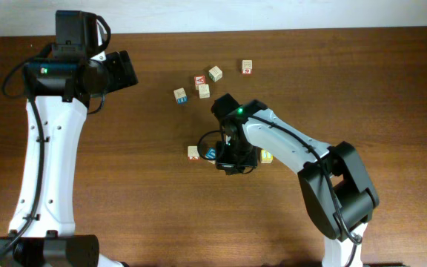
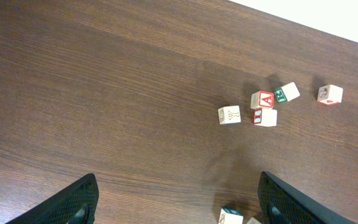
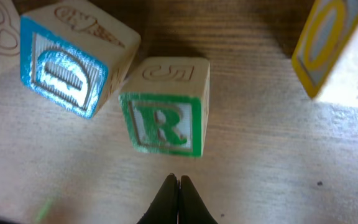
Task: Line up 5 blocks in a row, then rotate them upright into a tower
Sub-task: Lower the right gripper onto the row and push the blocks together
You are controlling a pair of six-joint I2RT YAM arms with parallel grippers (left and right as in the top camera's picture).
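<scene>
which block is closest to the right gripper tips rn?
The green R block, straight ahead of the shut right gripper. The blue D block sits farther off to the upper left, and the yellow-faced block to the upper right.

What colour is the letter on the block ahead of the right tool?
The R block is lettered green, with a green frame; clearest in the right wrist view.

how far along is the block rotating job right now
Done: unclear; the blue D block sits skewed beside the green R block, but no frame proves a finished turn. In hand: the right gripper, shut and empty, points at the R block. The left gripper hangs open, holding nothing. Left: probably most of the five, including the yellow block.
</scene>
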